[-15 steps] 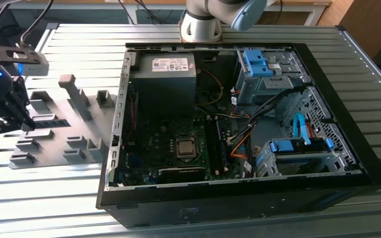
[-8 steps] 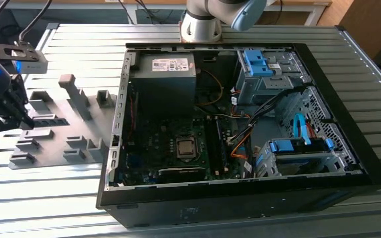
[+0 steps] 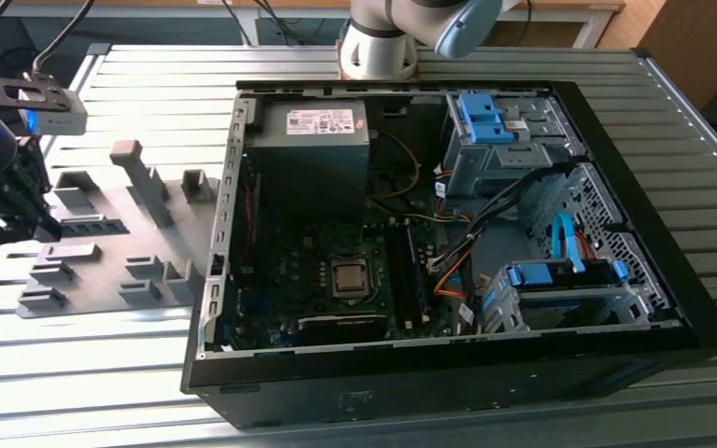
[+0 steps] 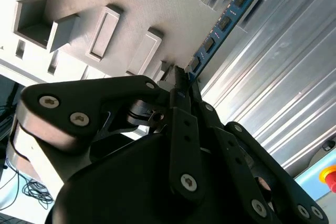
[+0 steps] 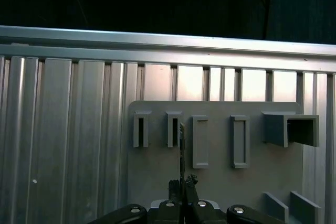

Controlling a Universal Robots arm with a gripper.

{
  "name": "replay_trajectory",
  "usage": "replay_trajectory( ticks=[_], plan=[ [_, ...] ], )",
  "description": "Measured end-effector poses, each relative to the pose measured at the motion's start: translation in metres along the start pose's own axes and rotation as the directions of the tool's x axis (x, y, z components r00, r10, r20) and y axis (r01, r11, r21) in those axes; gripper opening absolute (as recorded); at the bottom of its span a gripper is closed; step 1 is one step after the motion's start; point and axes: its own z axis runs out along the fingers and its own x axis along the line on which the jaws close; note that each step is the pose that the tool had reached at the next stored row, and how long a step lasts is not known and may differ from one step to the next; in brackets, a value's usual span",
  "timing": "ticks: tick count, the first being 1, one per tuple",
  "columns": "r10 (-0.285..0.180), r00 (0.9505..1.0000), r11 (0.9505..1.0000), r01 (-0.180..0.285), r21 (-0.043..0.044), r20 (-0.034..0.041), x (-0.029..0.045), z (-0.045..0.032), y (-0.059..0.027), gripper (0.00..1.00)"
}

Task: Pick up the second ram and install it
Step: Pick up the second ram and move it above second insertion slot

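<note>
The second ram (image 4: 226, 22) is a thin blue-green stick with black chips, held on edge above the grey fixture plate (image 4: 173, 3). My gripper (image 4: 182, 80) is shut on the near end of it. In the first wrist view the second ram (image 5: 182, 145) appears edge-on, running out from my gripper (image 5: 183, 183) across the fixture plate (image 5: 215, 182). In the exterior view my gripper (image 3: 37, 227) hangs at the far left, with the second ram (image 3: 94, 225) a dark strip beside it.
The open computer case (image 3: 458, 233) lies to the exterior view's right of the fixture plate (image 3: 109, 271), with its power supply (image 3: 309, 140), processor socket (image 3: 350, 277) and memory slots (image 3: 411, 271) exposed. Tall grey fixture blocks (image 3: 147, 182) rise from the plate. The ribbed metal table (image 3: 85, 383) surrounds everything.
</note>
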Motion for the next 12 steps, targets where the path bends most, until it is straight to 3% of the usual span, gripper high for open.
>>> replay_trajectory(
  ticks=[12],
  plan=[
    [0.0,1.0,1.0,0.0,0.0,0.0,-0.0004,-0.0075,0.0002,0.14]
  ],
)
